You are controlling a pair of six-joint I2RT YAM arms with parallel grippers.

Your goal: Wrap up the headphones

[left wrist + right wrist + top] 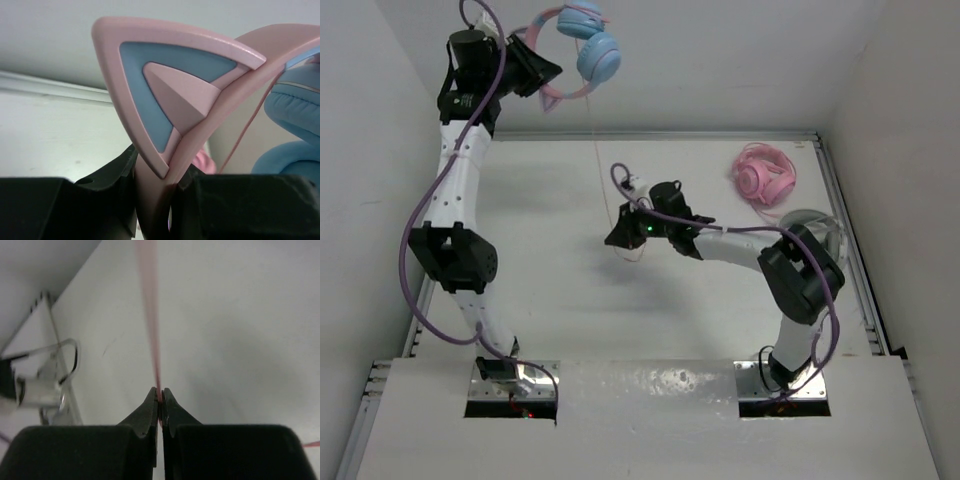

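Observation:
The headphones [590, 48] have light blue ear cups and a pink headband with cat ears. My left gripper [542, 72] is shut on the headband and holds them high at the back left. In the left wrist view one cat ear [170, 95] rises right above my closed jaws, with a blue ear cup [295, 130] at the right. The thin pink cable [602, 170] slants down from the headphones. My right gripper [617, 236] is shut on the cable [150, 315] near mid-table, low over the surface.
All-pink headphones [765, 175] lie at the back right of the table. A clear stand [817, 232] sits by the right arm's elbow. White walls enclose the table [550, 300] on three sides.

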